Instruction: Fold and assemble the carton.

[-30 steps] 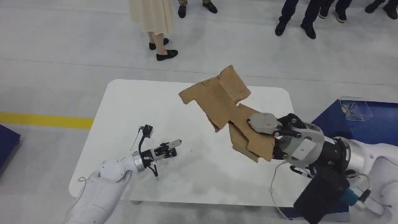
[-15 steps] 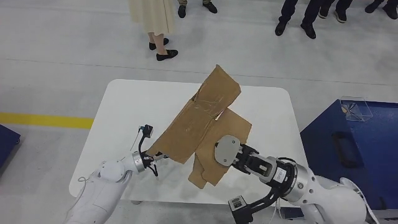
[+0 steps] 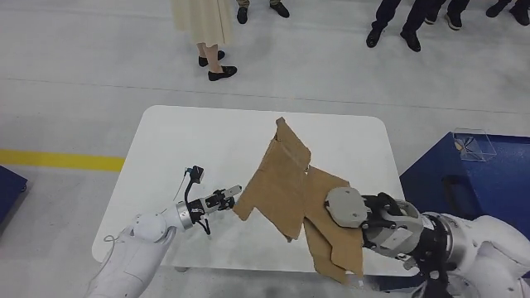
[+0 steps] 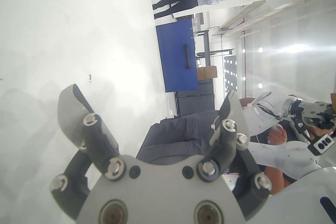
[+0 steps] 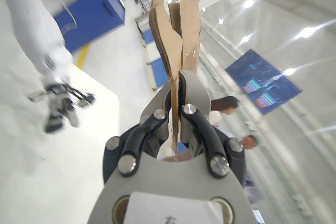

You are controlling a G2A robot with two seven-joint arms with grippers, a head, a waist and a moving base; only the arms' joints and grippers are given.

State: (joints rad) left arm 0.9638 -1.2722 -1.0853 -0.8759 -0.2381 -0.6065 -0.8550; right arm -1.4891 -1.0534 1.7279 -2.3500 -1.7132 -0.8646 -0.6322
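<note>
**A:** Carton (image 3: 286,184): where is it lying?

**B:** It isn't lying anywhere. The white table (image 3: 182,157) is beneath it. The flattened brown cardboard is held up in the air, tilted, over the table's right half. Its top corner points to the far side, and its lowest flap hangs past the near edge.

**A:** What holds it?

**B:** The right gripper (image 5: 174,79), at the near right. Its fingers (image 5: 195,89) are clenched on the near part of the sheet, with the cardboard pinched between them.

**A:** And the other claw?

**B:** The left gripper (image 4: 151,93) is low over the near left of the table, spread wide with nothing inside. Its tips are well below the carton's left edge. They do not touch it.
</note>
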